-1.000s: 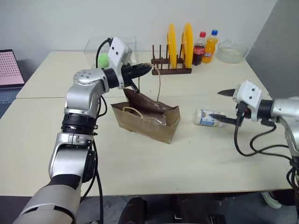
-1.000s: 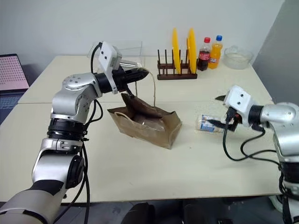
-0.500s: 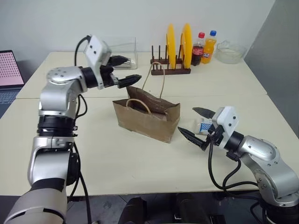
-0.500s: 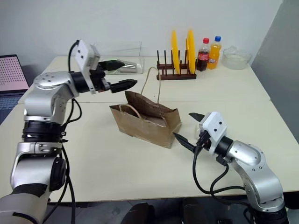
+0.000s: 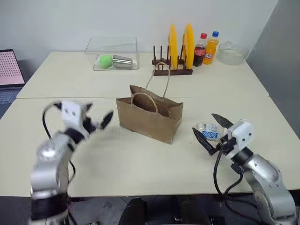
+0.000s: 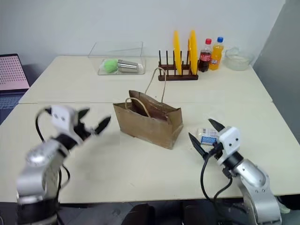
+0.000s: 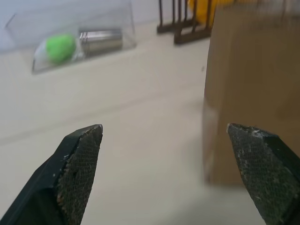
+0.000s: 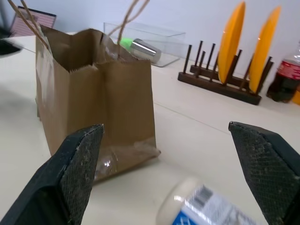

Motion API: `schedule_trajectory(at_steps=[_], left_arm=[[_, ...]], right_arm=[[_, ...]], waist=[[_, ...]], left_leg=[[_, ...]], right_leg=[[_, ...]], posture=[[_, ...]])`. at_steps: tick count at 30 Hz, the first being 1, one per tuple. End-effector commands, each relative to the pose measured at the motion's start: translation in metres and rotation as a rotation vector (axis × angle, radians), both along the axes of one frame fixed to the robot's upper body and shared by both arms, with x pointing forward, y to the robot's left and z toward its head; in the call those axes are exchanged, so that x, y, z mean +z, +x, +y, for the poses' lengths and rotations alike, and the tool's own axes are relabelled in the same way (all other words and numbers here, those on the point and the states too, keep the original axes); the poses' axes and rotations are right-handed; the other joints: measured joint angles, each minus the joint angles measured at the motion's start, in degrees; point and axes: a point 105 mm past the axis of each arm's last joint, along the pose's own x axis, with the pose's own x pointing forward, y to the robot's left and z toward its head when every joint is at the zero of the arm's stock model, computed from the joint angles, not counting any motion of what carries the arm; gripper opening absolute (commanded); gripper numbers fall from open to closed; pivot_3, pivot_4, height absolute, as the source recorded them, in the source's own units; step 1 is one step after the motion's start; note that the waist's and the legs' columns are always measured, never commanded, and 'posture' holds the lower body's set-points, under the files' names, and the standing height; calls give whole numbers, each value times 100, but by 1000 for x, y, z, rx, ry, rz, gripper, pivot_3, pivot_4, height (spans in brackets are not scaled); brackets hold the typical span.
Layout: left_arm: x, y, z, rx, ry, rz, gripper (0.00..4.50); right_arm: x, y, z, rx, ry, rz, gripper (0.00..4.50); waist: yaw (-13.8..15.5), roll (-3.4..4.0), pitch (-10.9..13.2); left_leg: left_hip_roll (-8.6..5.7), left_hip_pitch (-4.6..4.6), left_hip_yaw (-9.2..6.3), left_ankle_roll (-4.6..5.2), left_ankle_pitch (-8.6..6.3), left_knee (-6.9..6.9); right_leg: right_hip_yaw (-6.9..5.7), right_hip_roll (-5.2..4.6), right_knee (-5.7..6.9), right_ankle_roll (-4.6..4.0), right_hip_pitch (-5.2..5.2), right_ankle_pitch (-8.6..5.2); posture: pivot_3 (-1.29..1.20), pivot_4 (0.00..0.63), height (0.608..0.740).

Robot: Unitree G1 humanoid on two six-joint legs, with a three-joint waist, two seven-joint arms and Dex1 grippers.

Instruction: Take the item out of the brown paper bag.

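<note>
Bottle (image 5: 209,131), round whitish plastic with blue print, lies on the table (image 5: 140,159) beside the creased brown paper bag (image 5: 149,117). Both grippers, left (image 5: 96,123) and right (image 5: 211,131), gape empty.

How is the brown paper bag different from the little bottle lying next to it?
The brown paper bag stands upright on the table; the bottle lies on its side. The bag is brown, creased paper with loop handles; the bottle is whitish with blue markings. The bag is far bigger than the bottle. Both rest on the same table, and neither is held: the left pincer and the right pincer are both open.
</note>
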Motion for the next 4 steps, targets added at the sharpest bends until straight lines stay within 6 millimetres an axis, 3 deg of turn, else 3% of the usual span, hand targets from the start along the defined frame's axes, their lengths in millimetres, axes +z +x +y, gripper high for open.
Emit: schedule_trajectory(at_steps=[1,4], left_arm=[[4,-19,-16,-13,47,-91,4461],[-9,-27,-28,-48,33,-88,4461]], right_arm=[[-4,-10,-4,-53,34,-40,4500],[-16,-13,-6,-86,33,-21,4500]], waist=[[32,6,-14],[37,13,-23]], left_leg=[[0,7,0,1,0,-1],[0,41,2,2,-1,-2]], right_leg=[[0,0,-1,0,6,0],[0,0,-5,-6,43,-5]], posture=[[0,150,740],[0,150,740]])
